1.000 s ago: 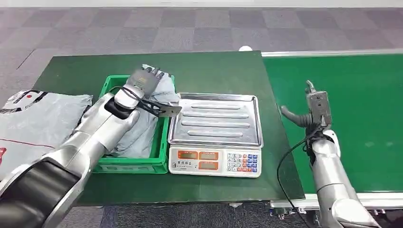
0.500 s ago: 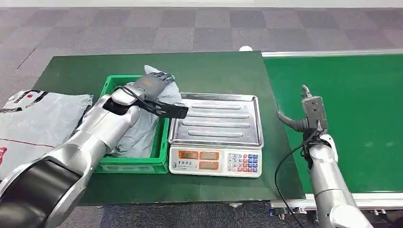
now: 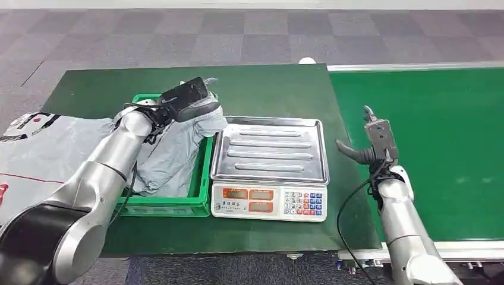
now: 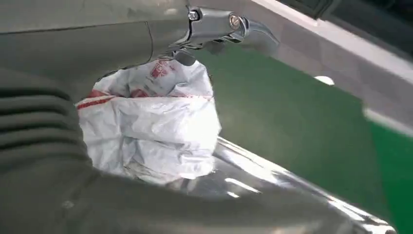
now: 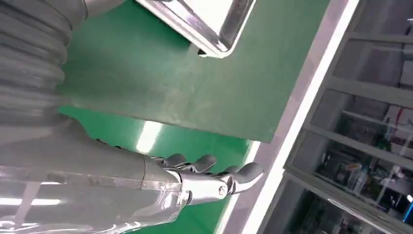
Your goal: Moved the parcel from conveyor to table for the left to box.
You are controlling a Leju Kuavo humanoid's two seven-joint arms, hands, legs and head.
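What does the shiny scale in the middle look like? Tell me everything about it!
The scale sits flat on the green table, between the green crate and the conveyor belt. On top is a shiny ribbed metal tray, bare and dry-looking. The white front panel has orange display windows and a pad of coloured buttons. The grey parcel in the crate bulges against the tray's far left corner.

You see a pale grey parcel [image 3: 178, 148] with red print in a bright green crate [image 3: 172, 205], a dark green table [image 3: 267, 89], a brighter green conveyor [image 3: 440, 130] at right, and a silver scale [image 3: 268, 169] with orange displays.
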